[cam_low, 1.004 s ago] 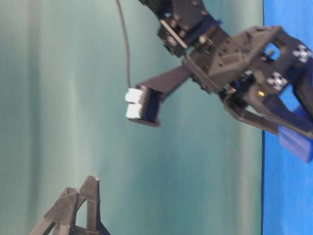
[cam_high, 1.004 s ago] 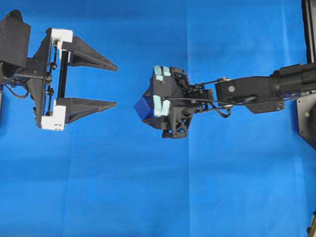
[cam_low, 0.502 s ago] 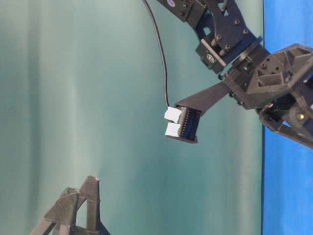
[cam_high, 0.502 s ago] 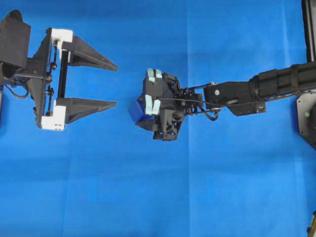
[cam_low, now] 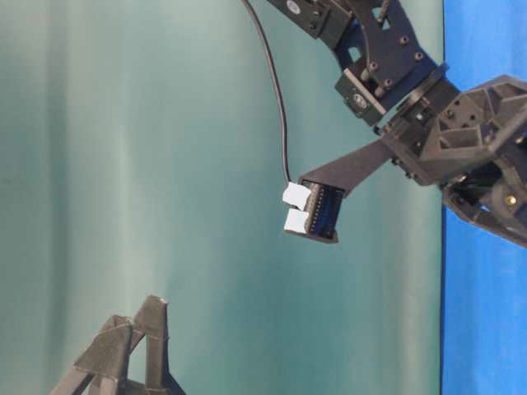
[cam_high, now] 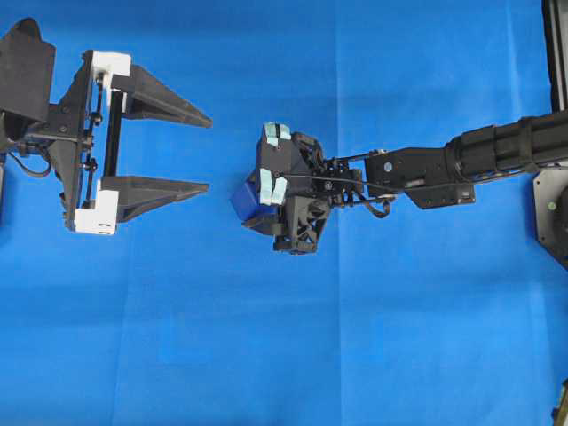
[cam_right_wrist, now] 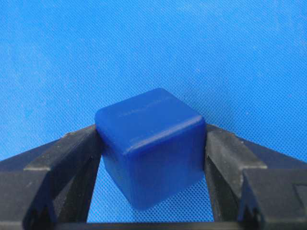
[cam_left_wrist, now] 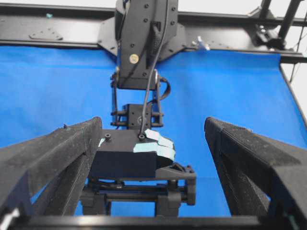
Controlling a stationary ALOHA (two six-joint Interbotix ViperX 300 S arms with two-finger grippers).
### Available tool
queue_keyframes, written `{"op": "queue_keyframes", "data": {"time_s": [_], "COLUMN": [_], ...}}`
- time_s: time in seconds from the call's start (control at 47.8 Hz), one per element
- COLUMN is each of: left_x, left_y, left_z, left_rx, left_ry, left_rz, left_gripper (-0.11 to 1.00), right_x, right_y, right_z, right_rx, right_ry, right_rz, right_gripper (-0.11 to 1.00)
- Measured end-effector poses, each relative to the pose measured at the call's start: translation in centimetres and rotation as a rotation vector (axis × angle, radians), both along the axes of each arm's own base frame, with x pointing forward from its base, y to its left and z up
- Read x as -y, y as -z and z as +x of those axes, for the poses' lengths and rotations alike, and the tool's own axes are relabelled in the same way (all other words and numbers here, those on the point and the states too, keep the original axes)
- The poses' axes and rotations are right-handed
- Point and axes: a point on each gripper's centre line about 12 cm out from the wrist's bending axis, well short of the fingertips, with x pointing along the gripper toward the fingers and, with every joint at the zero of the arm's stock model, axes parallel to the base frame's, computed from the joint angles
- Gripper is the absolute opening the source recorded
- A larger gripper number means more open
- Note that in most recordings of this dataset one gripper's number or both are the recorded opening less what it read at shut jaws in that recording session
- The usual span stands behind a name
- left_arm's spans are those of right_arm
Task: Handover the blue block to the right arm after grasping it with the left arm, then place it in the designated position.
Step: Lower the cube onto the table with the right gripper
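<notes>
Blue block [cam_right_wrist: 151, 146]: a small dark blue cube with soft, rounded edges. It sits between the two black fingers [cam_right_wrist: 72, 163] of the right hand. One finger presses on each side of it.

Blue block from above [cam_high: 245, 199]: only a corner peeks out at the left end of the right hand. It is over the blue cloth [cam_high: 266, 355], near the middle of it.

Right hand [cam_high: 257, 200]: it is closed on the blue block and holds it tight. Pale green tape strips sit on its top. It points down toward the blue cloth.

Right arm [cam_high: 461, 160]: long and black. It reaches in from the right edge of the blue cloth toward the middle.

Left hand [cam_high: 200, 153]: its two pointed black fingers [cam_high: 164, 105] stand wide apart, and nothing is between them. Each finger is fixed to a white block [cam_high: 111, 64]. The hand is to the left of the blue block, well apart from it, with its tips pointing toward it.

Left hand's own view: the right arm [cam_left_wrist: 144, 43] shows between the two spread fingers [cam_left_wrist: 249, 163].

Surface: covered by the bright blue cloth, lighter than the block.

Side view: the right arm [cam_low: 461, 140] leans down by the cloth's edge. The block is hidden there.
</notes>
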Motion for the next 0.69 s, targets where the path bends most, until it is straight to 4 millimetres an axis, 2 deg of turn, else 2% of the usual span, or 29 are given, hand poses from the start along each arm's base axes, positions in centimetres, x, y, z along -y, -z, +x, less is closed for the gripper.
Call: {"op": "queue_keyframes", "data": {"time_s": [0.188, 0.293, 0.355, 0.565, 0.69], "left_x": [0.00, 0.00, 0.00, 0.00, 0.00], "left_y": [0.02, 0.02, 0.08, 0.08, 0.08], "left_z": [0.00, 0.00, -0.02, -0.02, -0.02], "left_rx": [-0.002, -0.002, -0.003, -0.003, -0.003], "left_ry": [0.000, 0.000, -0.001, 0.000, 0.000], "left_rz": [0.000, -0.001, -0.003, 0.000, 0.000], "left_gripper": [0.91, 0.91, 0.91, 0.91, 0.91], "right_x": [0.00, 0.01, 0.02, 0.07, -0.06], "right_y": [0.00, 0.00, 0.08, 0.25, -0.62], "right_z": [0.00, 0.00, -0.01, -0.20, -0.41], "right_rx": [0.000, 0.000, -0.003, -0.027, -0.037], "right_ry": [0.000, 0.003, 0.007, 0.013, 0.014], "right_rz": [0.000, 0.003, 0.006, 0.007, 0.003], "right_gripper": [0.51, 0.79, 0.92, 0.86, 0.86]}}
